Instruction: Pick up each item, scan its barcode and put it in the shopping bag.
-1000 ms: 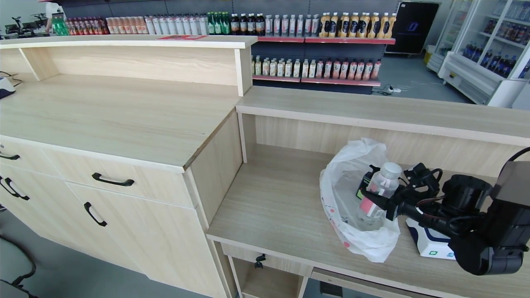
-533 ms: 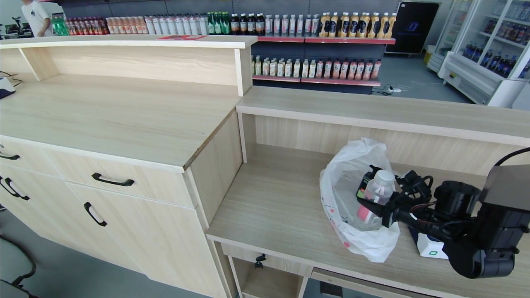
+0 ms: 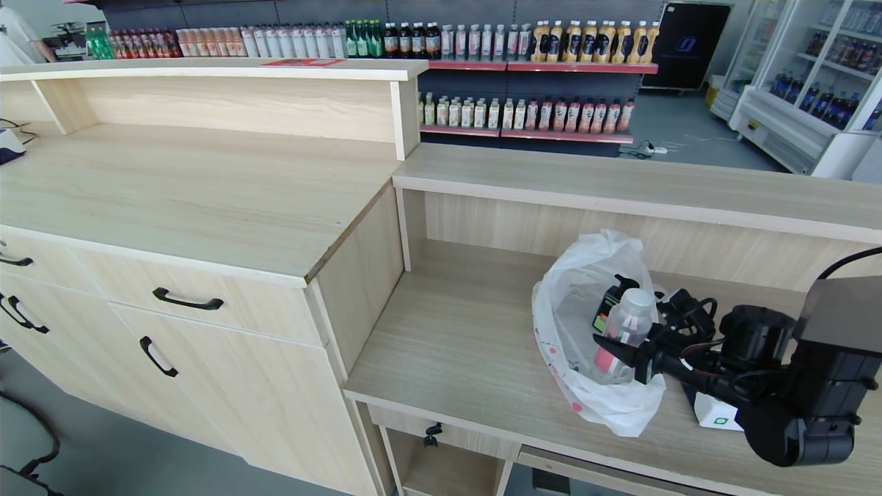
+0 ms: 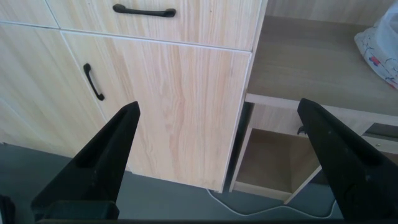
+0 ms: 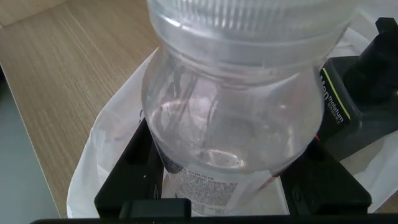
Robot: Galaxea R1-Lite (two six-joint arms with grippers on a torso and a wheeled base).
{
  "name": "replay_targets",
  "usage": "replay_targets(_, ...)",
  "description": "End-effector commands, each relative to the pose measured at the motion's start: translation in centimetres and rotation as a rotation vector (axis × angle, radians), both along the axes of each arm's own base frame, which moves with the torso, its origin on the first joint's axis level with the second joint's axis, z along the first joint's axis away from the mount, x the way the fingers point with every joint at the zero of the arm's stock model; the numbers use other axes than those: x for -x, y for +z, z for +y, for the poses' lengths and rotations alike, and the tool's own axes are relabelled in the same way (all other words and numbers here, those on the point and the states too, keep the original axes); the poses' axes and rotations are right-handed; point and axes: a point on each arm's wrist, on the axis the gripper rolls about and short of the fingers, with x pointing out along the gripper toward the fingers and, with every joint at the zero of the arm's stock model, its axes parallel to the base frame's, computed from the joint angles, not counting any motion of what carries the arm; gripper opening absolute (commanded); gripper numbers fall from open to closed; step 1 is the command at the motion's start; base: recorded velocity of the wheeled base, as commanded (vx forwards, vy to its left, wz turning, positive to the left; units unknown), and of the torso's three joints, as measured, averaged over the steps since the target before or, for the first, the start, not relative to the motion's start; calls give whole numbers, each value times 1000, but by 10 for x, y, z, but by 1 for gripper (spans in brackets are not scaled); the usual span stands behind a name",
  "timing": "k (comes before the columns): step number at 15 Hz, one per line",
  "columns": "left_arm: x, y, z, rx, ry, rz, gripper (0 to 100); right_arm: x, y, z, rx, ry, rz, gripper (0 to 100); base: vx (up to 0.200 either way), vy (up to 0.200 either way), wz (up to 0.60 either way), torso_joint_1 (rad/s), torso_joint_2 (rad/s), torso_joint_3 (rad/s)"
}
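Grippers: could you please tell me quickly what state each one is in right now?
Left gripper: open, holding nothing.
Right gripper: opening around the bottle, in the mouth of the shopping bag.

Little print can be made out well enough to read. The bottle has a label of fine print that is too small to read, and the dark pack beside it has pale lettering along its edge, partly hidden. The red sign on the upper counter and the blue emblem on the black cabinet are too far off to read.
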Motion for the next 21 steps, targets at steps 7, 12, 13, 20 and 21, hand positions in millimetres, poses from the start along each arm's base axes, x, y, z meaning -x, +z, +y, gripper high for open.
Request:
replay_targets(7, 0, 0, 0, 0, 0, 1, 100, 4, 24, -1, 7, -2, -71, 100, 0, 0, 0, 0, 0, 0)
replay_targets(12, 0, 0, 0, 0, 0, 1, 100, 70, 132, -36, 63, -137, -227, 100, 0, 0, 0, 0, 0, 0)
replay_targets(13, 0, 0, 0, 0, 0, 1, 100, 82, 141, -41, 91, -162, -241, 100, 0, 0, 0, 0, 0, 0)
replay_targets(20, 0, 0, 0, 0, 0, 1, 100, 166, 218, -83, 200, -540, -308, 100, 0, 0, -343, 1, 3, 1)
replay_targets(21, 0, 0, 0, 0, 0, 1, 100, 179, 237, -90, 202, -608, -260, 100, 0, 0, -600, 12, 7, 2)
